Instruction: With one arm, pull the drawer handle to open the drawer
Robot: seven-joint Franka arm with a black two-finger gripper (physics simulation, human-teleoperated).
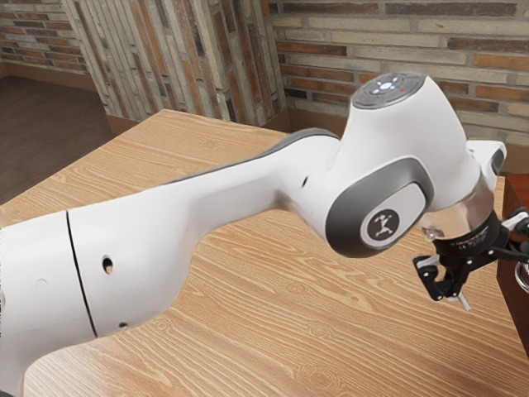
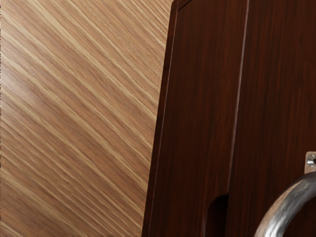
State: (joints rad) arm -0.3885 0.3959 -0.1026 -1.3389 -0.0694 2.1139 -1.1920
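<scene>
My arm [image 1: 165, 248] lies nearest the camera and stretches across the bench [image 1: 273, 322] toward the edge at the exterior view's right. There the dark wooden cabinet [image 1: 514, 322] stands with its drawer [image 2: 276, 98]. The pincer [image 1: 450, 296] hangs just short of the cabinet's front, jaws apart as far as I can judge and gripping nothing. The curved metal handle [image 2: 289, 210] is close beside the hand but untouched. I judge that the hand is tilted toward the front so the jaws can straddle the handle bar. The drawer front looks flush with its frame, so the pull has not yet begun. Next step: advance, centre the bar between the jaws, then clamp.
</scene>
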